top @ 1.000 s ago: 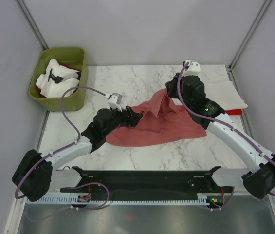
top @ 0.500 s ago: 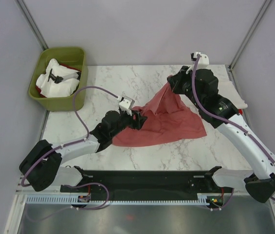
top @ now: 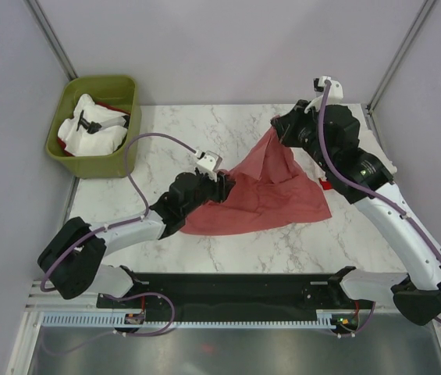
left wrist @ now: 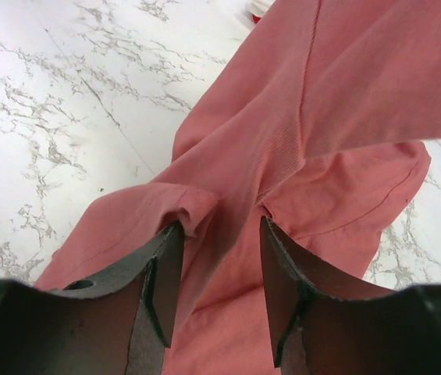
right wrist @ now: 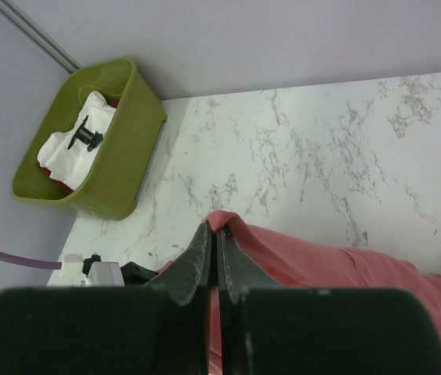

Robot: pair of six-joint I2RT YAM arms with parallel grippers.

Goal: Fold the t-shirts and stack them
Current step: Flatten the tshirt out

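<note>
Salmon-red t-shirt on marble table: R hand pinched on raised corner; L hand half-wide, straddling fold.

Soft, even light is falling across the white marble-patterned tabletop with grey veins. Pale grey wall panels are closing it in behind and at both sides, meeting at silver metal corner posts. An olive-green plastic bin is sitting at the far left corner, and a black rail is running along the near edge
</note>
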